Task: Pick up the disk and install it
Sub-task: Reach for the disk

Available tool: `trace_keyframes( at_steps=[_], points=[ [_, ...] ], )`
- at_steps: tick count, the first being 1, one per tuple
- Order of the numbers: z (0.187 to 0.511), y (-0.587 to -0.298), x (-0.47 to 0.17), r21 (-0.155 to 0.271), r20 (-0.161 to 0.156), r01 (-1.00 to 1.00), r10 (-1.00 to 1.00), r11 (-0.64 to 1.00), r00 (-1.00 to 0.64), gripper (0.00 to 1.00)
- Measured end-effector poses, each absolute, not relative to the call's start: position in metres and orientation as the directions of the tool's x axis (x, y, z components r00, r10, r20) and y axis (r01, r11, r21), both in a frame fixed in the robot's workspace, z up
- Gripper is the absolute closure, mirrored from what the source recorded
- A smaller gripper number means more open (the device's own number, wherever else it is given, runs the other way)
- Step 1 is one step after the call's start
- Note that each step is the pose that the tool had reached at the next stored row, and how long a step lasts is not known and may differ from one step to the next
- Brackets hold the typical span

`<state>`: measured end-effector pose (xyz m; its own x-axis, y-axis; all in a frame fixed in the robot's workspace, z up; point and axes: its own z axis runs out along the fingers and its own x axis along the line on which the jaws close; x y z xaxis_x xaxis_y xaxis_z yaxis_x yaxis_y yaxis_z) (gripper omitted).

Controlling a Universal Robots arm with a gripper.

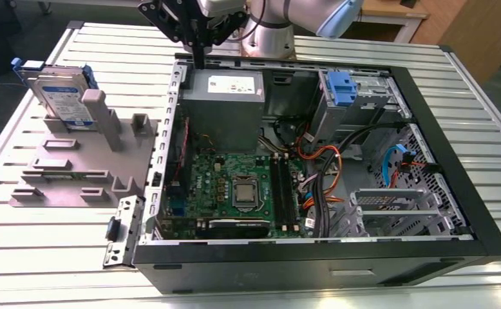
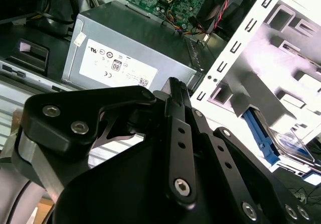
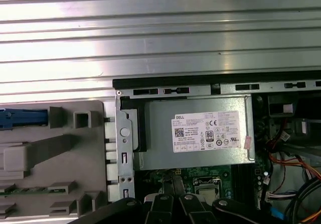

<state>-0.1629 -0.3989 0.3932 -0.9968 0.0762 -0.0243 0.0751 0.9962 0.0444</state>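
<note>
on the table [image 1: 44, 257], the disk [image 1: 63, 96] stands upper left. my gripper [image 1: 201, 61] hangs top middle, closed, empty. pick-up not begun, i think; it must open.

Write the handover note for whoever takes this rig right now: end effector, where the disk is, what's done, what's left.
The end effector is shut and holds nothing. It hovers over the far edge of the computer case, by the grey power supply.
The disk stands on edge in the grey holder, on the exterior view's left of the case and apart from the end effector.
Done: nothing that shows; the disk is not picked up.
Left: the pick-up and the install in the case.
</note>
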Motion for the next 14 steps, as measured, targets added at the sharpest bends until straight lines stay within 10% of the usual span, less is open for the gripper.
trace_keyframes(
  at_steps=[14],
  points=[
    [0.3932,-0.3989,-0.1659,0.044,-0.024,0.075,0.076,0.996,-0.997,0.89]
  ],
)
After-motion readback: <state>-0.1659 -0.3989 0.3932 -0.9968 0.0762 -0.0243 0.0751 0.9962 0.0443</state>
